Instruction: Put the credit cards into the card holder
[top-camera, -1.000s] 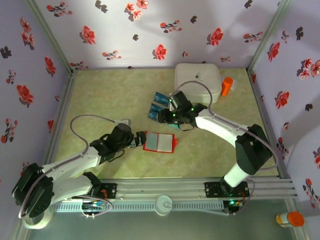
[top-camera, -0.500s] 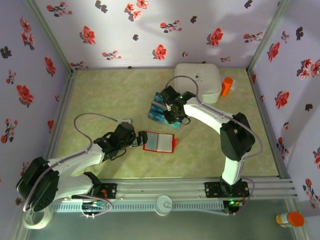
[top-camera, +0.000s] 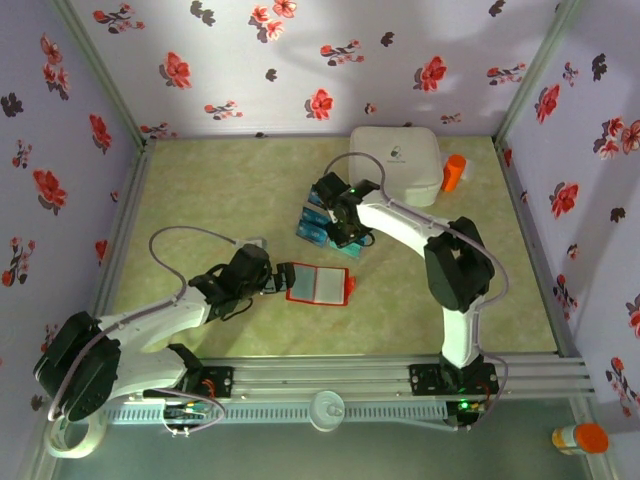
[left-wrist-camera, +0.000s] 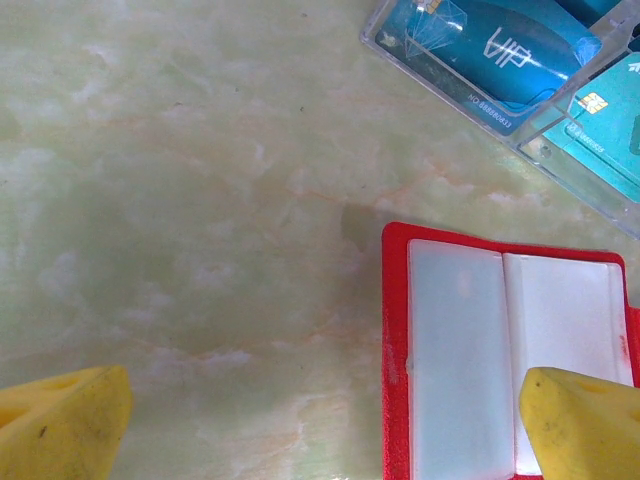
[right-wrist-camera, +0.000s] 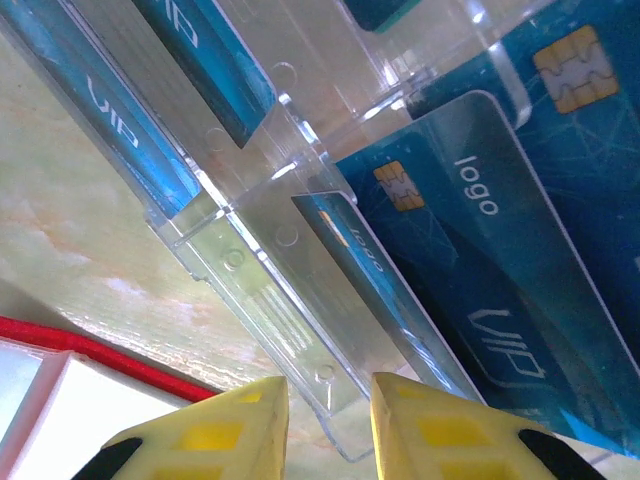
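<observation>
The card holder (top-camera: 318, 284) lies open and flat, red with pale inner pockets, also in the left wrist view (left-wrist-camera: 500, 350). My left gripper (top-camera: 282, 278) stands open at its left edge, its fingers (left-wrist-camera: 60, 420) wide apart with one over the right pocket. Several blue and teal credit cards (right-wrist-camera: 480, 280) stand in a clear plastic rack (right-wrist-camera: 270, 270) behind the wallet (top-camera: 316, 222). My right gripper (top-camera: 338, 236) is at the rack's near end, its jaws (right-wrist-camera: 330, 395) narrowed onto the rack's clear corner. Two cards show in the left wrist view.
A big white rounded box (top-camera: 395, 158) sits at the back right with an orange bottle (top-camera: 454, 172) beside it. Flowered walls close in the table on three sides. Another orange-capped bottle (top-camera: 580, 437) lies outside the frame rail.
The right arm has swung its gripper in over the card rack and its jaws have narrowed. The left gripper edged slightly toward the wallet and stayed open.
</observation>
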